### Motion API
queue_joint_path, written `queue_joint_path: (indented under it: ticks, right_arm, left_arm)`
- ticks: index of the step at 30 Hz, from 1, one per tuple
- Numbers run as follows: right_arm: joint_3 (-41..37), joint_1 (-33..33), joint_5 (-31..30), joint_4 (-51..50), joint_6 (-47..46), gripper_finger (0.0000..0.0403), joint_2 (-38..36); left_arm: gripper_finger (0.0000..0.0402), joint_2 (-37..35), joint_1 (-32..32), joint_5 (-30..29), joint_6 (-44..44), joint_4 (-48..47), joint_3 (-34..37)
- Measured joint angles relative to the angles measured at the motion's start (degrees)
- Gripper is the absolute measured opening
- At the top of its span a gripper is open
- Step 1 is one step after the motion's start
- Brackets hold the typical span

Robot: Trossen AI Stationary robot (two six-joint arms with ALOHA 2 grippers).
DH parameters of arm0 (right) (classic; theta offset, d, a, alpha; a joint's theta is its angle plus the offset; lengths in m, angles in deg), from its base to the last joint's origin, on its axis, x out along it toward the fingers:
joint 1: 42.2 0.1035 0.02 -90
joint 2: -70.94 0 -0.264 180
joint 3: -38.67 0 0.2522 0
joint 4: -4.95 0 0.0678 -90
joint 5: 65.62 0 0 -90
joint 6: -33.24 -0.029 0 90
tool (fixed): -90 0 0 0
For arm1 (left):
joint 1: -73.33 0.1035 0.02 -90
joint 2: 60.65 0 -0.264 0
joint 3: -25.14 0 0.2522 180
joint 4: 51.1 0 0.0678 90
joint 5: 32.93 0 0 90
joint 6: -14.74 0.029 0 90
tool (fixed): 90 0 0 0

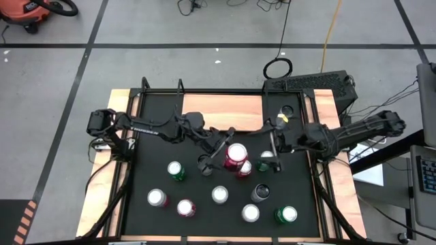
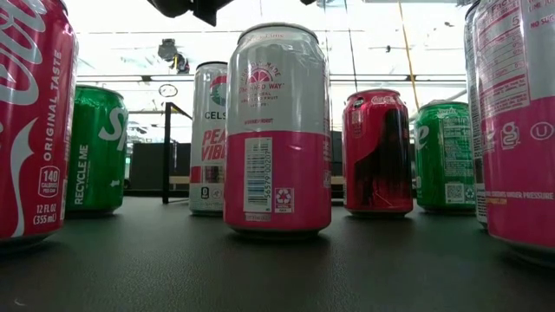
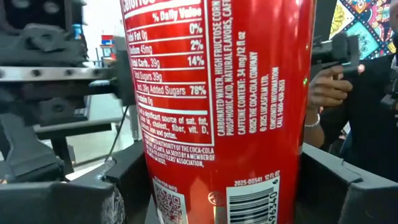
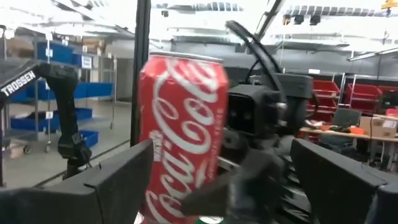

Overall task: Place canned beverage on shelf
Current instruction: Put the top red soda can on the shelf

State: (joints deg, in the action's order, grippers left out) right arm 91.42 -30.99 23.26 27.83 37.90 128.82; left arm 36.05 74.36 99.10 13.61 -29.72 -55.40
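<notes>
A red Coca-Cola can [image 1: 236, 155] hangs over the middle of the black mat, and my left gripper [image 1: 228, 146] is shut on it. In the left wrist view the can [image 3: 217, 93] fills the space between the fingers. My right gripper [image 1: 270, 148] stands open just to the can's right, level with it and touching nothing. The right wrist view shows the can [image 4: 180, 130] ahead, beyond its open fingers. The wooden shelf [image 1: 225, 105] lies along the mat's far side with nothing on it. My left gripper pinches the can's round side wall [image 3: 161, 186] between its two fingers, about halfway up. The fingers [image 3: 106, 199] come in level from the table's left. The can stands upright and seems lifted above the cans around it.
Several cans stand on the mat: green [image 1: 176, 171], white [image 1: 219, 194], dark [image 1: 260, 192], a pink one [image 1: 244, 168] close under the held can and one [image 1: 266, 162] below my right gripper. A black post [image 4: 143, 74] rises near the shelf. A person's hand [image 3: 323, 87] shows beyond the table.
</notes>
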Motion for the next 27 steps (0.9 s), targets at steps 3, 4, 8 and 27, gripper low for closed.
queue_joint_path:
  ticks: [3, 4, 8, 27]
  right_arm:
    - [3.66, 0.0, 0.17, -4.72, 1.51, 0.0357, 1.9]
    - [5.01, -0.02, 0.99, -6.6, 1.94, 0.0357, 2.5]
    - [9.62, -0.05, 4.27, -11.15, 2.08, 0.0357, 4.89]
    - [17.85, -1.14, 10.4, -15.58, 2.27, 0.0281, 12.93]
  left_arm:
    - [0.0291, -0.01, 0.53, 0.73, 0.0, -0.85, 0.0]
    - [0.0291, 0.0, 0.63, 1.12, 0.0, -1.31, 0.0]
    - [0.0291, 0.0, 0.91, 1.37, 0.05, -1.88, 0.0]
    - [0.0291, 0.0, 0.9, 1.43, 1.72, -3.93, -0.02]
